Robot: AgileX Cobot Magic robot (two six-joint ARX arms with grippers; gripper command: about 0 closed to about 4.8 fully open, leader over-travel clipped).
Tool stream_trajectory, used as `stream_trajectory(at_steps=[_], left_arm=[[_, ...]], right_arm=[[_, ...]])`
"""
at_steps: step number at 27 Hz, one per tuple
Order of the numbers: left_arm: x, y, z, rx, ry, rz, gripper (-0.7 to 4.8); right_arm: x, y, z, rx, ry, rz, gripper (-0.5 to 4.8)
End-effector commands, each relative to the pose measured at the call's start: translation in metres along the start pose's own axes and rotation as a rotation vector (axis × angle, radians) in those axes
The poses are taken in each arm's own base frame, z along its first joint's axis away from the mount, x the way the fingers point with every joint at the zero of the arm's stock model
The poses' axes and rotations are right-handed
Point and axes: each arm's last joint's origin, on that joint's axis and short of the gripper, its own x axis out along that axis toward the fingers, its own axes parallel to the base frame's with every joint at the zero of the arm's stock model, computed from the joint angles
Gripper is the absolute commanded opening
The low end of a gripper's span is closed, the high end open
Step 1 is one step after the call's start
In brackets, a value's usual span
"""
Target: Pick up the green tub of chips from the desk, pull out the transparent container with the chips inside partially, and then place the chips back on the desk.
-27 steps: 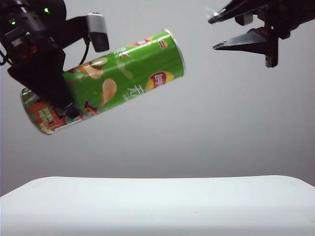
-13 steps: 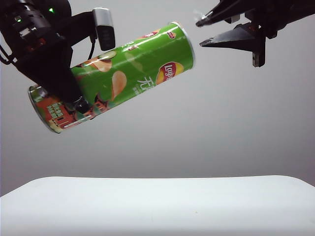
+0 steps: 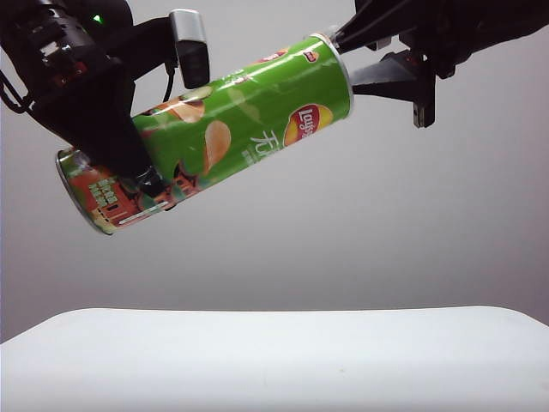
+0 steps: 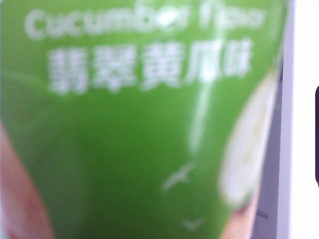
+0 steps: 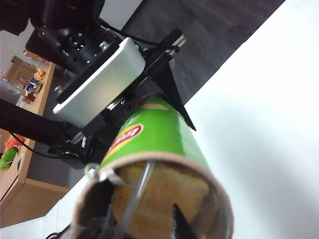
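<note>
So I've got the tub (image 3: 206, 142) up in the air, well above the worktop (image 3: 274, 360), tilted with the orange-red end low on my left side and the open mouth pointing up toward my right. My left gripper (image 3: 137, 176) is clamped around the tub near that lower end; its wrist view is just a blurry wall of green label, so the grip itself I'm reading from the outside view, where the dark fingers wrap the can.

Pick-up is done, so this is the pull-out step, right at the start of it. My right gripper (image 3: 347, 60) is at the open rim. In its own view the dark fingertips (image 5: 180, 224) sit at the mouth, with the chips (image 5: 159, 191) showing inside and the clear container (image 5: 137, 194) only as a faint edge and some glare (honestly hard to make out). The fingers are apart, one at the top of the rim and one at the middle of the mouth in the outside view. Whether they've actually pinched anything yet, I can't tell.

Next move, as I see it: get one finger inside the rim and one on the container's lip, close gently on the thin plastic rather than the cardboard wall, then draw straight out along the tub's axis while my left holds firm. Only partway, though. Pull too far at this tilt and the stack could slide out.
</note>
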Motion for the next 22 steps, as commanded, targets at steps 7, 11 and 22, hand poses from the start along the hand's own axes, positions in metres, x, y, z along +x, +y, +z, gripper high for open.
stream_trajectory(at_steps=[7, 11, 22], left_arm=[[0.000, 0.000, 0.008, 0.034, -0.055, 0.008, 2.46], [0.000, 0.000, 0.007, 0.027, -0.051, 0.010, 2.46], [0.000, -0.003, 0.001, -0.003, 0.055, 0.026, 2.46]], right_arm=[[0.014, 0.005, 0.005, -0.018, 0.009, 0.031, 1.48], [0.019, 0.005, 0.004, -0.026, 0.017, 0.022, 0.52], [-0.005, -0.010, 0.007, -0.013, -0.048, -0.090, -0.07]])
